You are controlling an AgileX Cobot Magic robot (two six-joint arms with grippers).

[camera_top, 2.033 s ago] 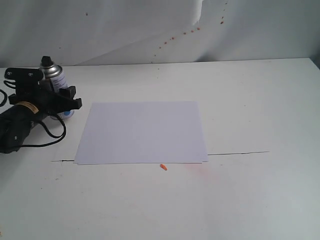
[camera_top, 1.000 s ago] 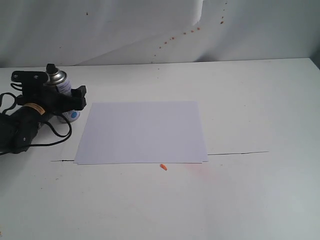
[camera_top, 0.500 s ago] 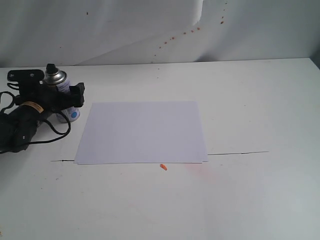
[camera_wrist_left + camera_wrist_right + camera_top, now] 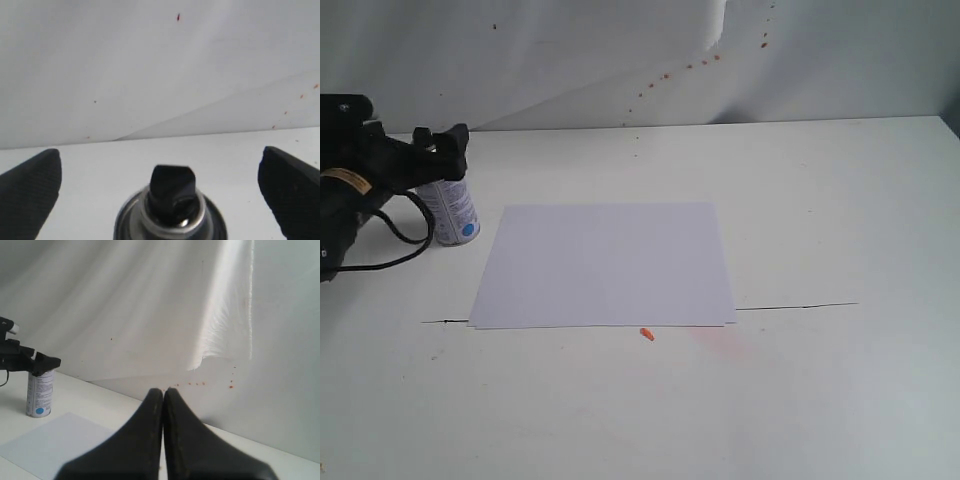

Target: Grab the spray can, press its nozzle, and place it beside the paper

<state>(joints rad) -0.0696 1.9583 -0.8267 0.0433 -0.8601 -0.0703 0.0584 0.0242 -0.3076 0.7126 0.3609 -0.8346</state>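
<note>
The spray can (image 4: 451, 212) stands upright on the table, just left of the white paper (image 4: 605, 262). My left gripper (image 4: 412, 150) is open at the height of the can's top and touches nothing. In the left wrist view the black nozzle (image 4: 171, 192) sits between the two wide-apart fingers (image 4: 30, 195), above the can's shiny shoulder (image 4: 131, 217). The right wrist view shows my right gripper (image 4: 163, 391) shut and empty, well away from the can (image 4: 40, 395) and the paper (image 4: 55, 440). This gripper is out of the exterior view.
A small orange speck (image 4: 647, 334) lies at the paper's near edge, beside a faint pink stain (image 4: 720, 345). A thin seam (image 4: 795, 306) crosses the table. A white backdrop (image 4: 620, 60) with red spots hangs behind. The left arm's black cable (image 4: 390, 250) loops on the table's left.
The left gripper carried the can right toward the paper and set it down. It then let go and rose, level with the can's top.
</note>
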